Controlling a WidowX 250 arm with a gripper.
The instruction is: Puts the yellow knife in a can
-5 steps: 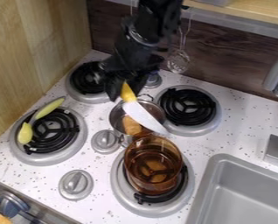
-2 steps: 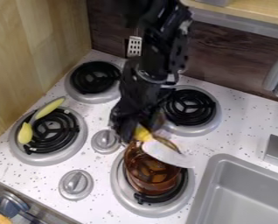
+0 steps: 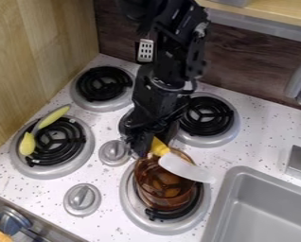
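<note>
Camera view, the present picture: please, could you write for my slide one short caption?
Black gripper holding a yellow-handled knife over an amber see-through pot on a stove burner.

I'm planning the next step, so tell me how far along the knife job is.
Picked up: the yellow-handled knife is in the gripper. In progress: it is over the amber pot, likely the can meant, its blade tip reaching past the rim. Left: bring the knife down inside and release it.

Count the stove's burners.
4: the back-left burner, the back-right burner, the front-left burner partly under the yellow-green utensil, the front-right burner under the amber pot.
</note>
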